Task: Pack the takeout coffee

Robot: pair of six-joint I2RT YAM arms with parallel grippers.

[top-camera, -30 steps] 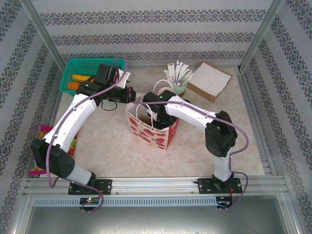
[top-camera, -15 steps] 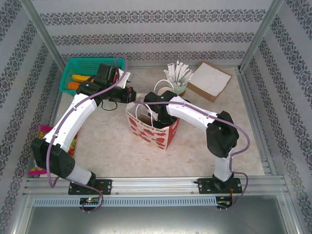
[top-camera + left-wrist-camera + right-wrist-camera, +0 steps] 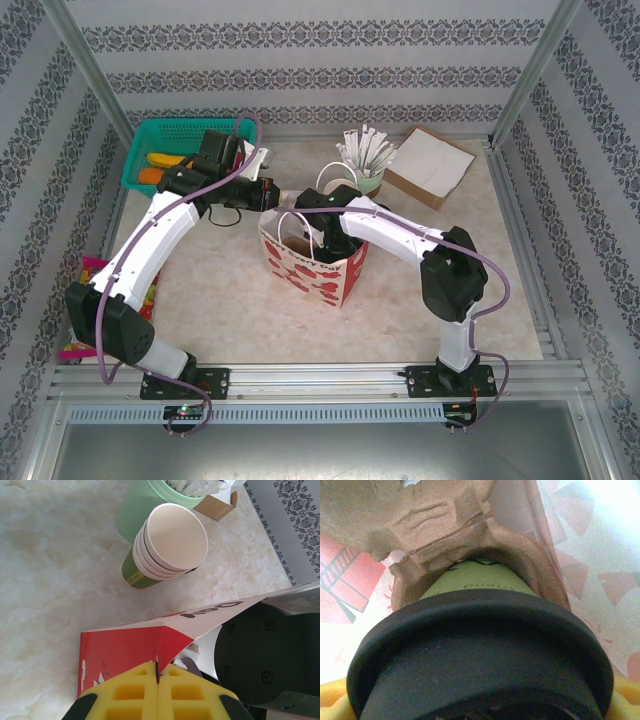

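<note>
The takeout coffee [image 3: 480, 580], a green paper cup with a black lid [image 3: 480, 665], sits in a brown cardboard carrier [image 3: 445, 525] inside the red-and-white paper bag [image 3: 318, 268]. My right gripper [image 3: 480, 702] reaches down into the bag's mouth [image 3: 318, 232], its yellow fingers [image 3: 626, 692] on either side of the lid, shut on the cup. My left gripper [image 3: 158, 672] is shut on the bag's upper edge [image 3: 165, 652] at the back left corner [image 3: 268, 198], and it holds that side out.
A stack of lidless cream-lined cups [image 3: 170, 545] and a green cup of white-wrapped sticks [image 3: 368, 165] stand just behind the bag. A flat cardboard box [image 3: 428, 165] lies at the back right, a green basket [image 3: 165, 150] at the back left.
The right wrist has shifted slightly at the bag's mouth. The left gripper keeps its pinch on the bag's edge in the same place.
</note>
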